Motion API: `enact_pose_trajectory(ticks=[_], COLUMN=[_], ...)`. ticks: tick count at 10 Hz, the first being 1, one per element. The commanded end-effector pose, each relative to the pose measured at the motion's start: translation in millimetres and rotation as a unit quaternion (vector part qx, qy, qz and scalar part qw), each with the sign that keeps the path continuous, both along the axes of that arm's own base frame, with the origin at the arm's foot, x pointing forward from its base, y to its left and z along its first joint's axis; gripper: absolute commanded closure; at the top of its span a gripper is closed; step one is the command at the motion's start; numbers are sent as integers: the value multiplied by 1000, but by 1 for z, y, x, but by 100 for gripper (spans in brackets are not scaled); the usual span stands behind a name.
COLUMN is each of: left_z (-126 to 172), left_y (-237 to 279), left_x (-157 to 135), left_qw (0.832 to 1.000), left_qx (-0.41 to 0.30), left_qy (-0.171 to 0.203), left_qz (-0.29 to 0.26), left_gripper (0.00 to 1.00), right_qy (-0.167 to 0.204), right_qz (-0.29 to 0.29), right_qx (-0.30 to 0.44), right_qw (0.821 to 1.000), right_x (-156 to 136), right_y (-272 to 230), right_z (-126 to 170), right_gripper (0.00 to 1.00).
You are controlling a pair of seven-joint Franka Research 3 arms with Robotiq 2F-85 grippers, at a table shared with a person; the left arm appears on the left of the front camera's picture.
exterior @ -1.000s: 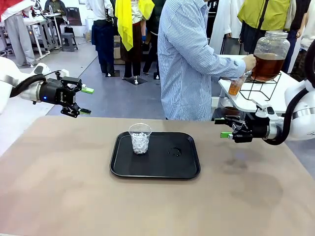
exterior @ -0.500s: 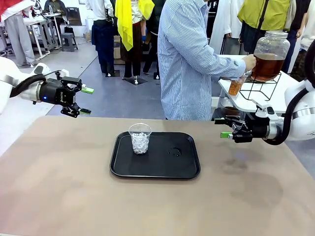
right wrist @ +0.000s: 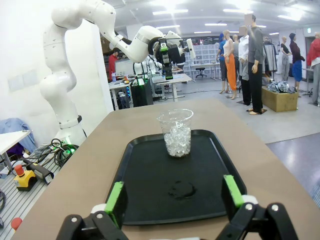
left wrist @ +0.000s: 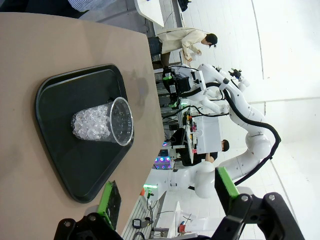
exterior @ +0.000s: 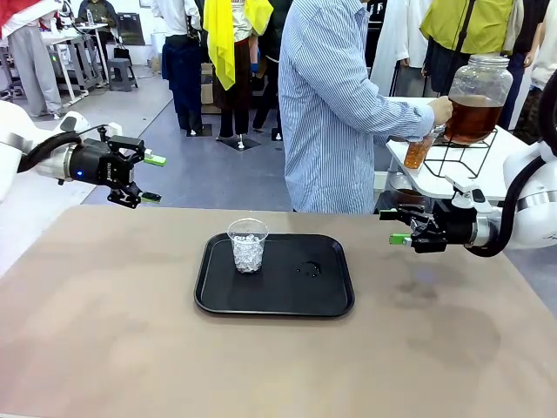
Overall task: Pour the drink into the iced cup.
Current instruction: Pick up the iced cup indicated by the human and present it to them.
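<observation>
Tray (exterior: 287,292) sits on the table (exterior: 104,331) between the two grippers, and the iced cup (exterior: 247,245) stands upright on the tray half that's toward the left gripper (exterior: 153,178). Left gripper and right gripper (exterior: 393,226) both hover with jaws spread wide, nothing in them, pointing in at the tray. Back behind the right gripper, a person (exterior: 335,104) holds a small cup of the drink (exterior: 417,155) against a big jar (exterior: 477,91) of the same amber stuff

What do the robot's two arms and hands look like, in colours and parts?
Both the left arm and right arm are white, with a black cable hose along each. The left hand and right hand are black, with two fingers ending in green pads.
</observation>
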State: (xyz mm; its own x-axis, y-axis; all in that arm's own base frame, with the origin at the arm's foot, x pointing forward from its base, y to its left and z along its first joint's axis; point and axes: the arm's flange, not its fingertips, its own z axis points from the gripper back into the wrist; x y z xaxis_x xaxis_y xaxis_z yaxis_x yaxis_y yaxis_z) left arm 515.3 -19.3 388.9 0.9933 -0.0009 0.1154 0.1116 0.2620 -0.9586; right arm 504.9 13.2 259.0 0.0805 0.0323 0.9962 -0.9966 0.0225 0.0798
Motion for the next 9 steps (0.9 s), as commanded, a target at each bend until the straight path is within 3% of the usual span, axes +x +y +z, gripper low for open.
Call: enact_pose_trajectory(ticks=[1,9], left_z=[2,2], left_y=[0,0], left_x=[-2,-2], left_qw=[1000,1000], left_qx=[0,0], left_qy=[-1,-1], left_qz=[0,0], left_gripper=[0,0], right_qy=[-1,-1], right_qz=[2,2], right_qx=[-1,-1], right_qw=[1000,1000], right_x=[2,2], right_y=[1,1], right_z=[3,3], right_gripper=[0,0])
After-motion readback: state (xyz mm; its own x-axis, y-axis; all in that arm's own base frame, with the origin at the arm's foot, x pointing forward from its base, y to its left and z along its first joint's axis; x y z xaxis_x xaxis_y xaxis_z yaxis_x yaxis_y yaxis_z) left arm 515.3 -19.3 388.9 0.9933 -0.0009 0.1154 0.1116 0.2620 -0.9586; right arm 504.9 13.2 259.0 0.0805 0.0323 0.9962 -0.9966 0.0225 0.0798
